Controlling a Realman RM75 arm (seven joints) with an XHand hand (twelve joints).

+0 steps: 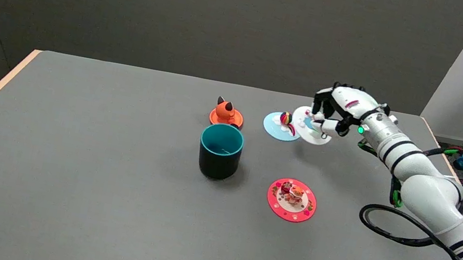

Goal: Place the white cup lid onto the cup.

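Head view: the white cup lid point(314, 128) is gripped by the fingers of the right hand point(337, 110), overlapping the light blue lid point(277, 127). The cup point(220, 151) stands well apart, flanked by the orange lid point(226, 115) and the red lid point(292, 200).

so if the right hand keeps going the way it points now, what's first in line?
The right hand, holding the white lid above the table, points toward picture left. First in that line is probably the light blue lid, then the orange cat lid. Its height is unclear, so it may pass above both.
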